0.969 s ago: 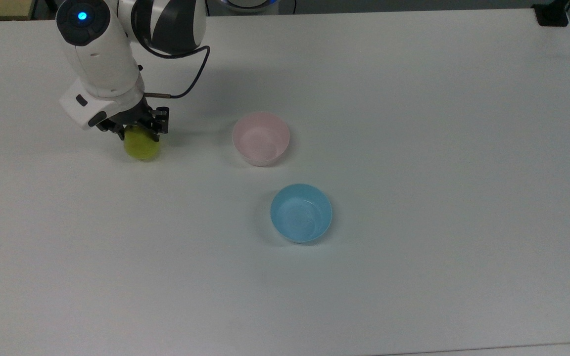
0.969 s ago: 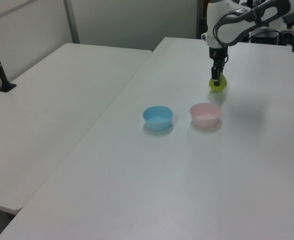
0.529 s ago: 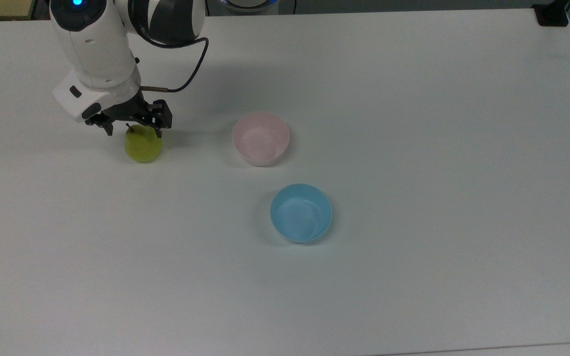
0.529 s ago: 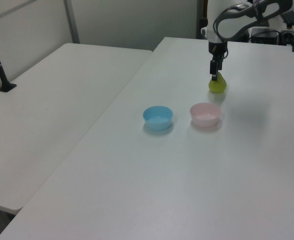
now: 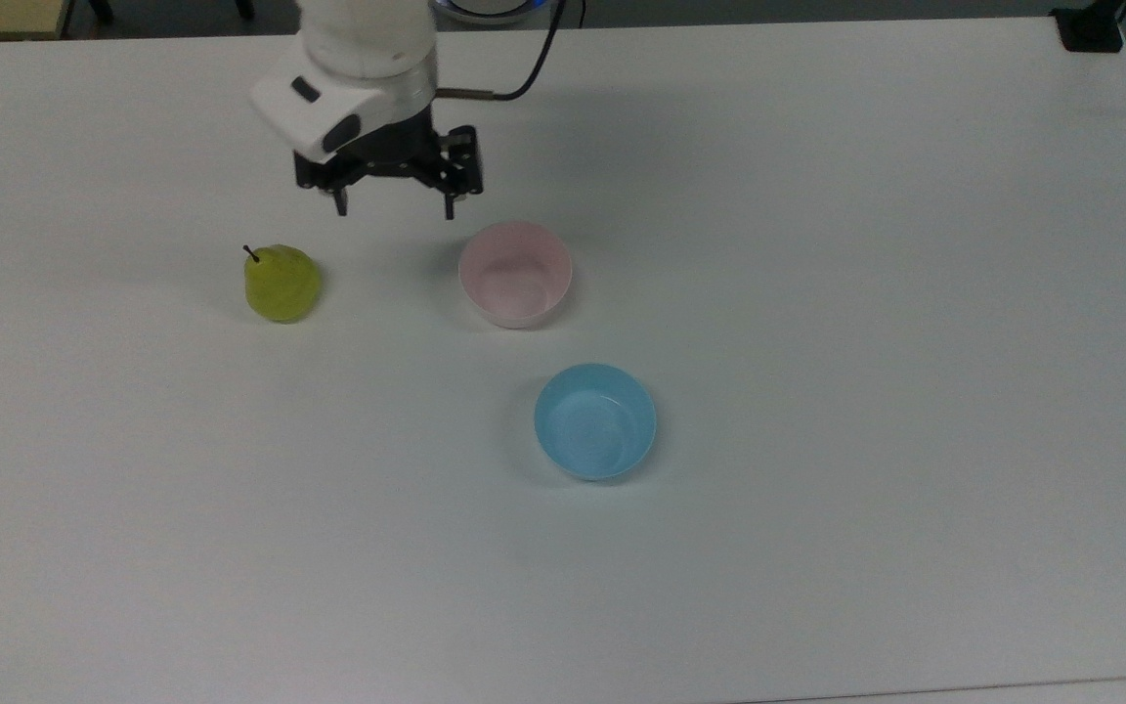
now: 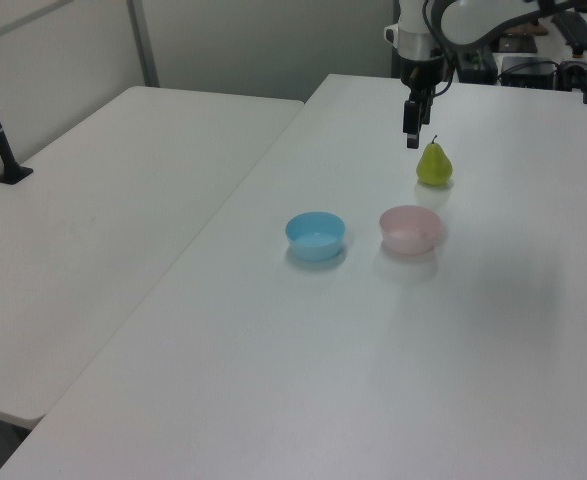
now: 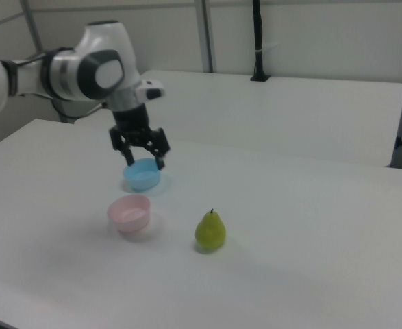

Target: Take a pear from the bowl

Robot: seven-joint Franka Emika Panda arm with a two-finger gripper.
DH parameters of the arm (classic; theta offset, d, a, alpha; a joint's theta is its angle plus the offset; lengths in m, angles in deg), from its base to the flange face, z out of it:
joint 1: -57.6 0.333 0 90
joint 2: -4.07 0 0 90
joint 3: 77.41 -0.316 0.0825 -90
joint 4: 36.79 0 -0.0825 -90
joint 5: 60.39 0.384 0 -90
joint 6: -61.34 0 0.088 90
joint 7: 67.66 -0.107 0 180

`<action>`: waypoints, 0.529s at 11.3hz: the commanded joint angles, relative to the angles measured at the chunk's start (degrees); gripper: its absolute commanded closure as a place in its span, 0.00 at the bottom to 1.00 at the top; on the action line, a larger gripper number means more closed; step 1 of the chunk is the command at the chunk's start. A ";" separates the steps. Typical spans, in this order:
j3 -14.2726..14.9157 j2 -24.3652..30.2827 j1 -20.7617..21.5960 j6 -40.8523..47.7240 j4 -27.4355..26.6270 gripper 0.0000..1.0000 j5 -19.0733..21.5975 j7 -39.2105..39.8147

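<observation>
The hand hung above the surface with its two fingers spread wide and nothing between them. In the top view it sat between the pear and the pink bowl, a little above both in the picture, with its fingertips pointing down toward the white top. In the right view the hand showed in front of the blue bowl, raised off the surface, its dark fingers apart.

The pear stood upright on the surface, outside both bowls, its short dark stem pointing up and toward the top view's left. It lay well apart from the pink bowl, toward the top view's left of it, and touched neither the hand nor anything else. In the left view the pear stood just below the hand in the picture and beyond the pink bowl. In the right view the pear sat to the right view's right of the pink bowl.

The pink bowl was upright and held nothing. The blue bowl stood near it, also holding nothing, toward the top view's lower right. In the left view the blue bowl sat just beside the pink one, on the left view's left.
</observation>
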 commanded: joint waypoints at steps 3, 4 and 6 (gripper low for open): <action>0.58 9.47 6.54 9.11 -1.26 0.00 0.19 -8.57; 0.67 10.52 6.63 9.82 -1.26 0.00 0.54 -8.84; 0.67 11.41 6.63 10.61 -1.26 0.00 1.77 -8.84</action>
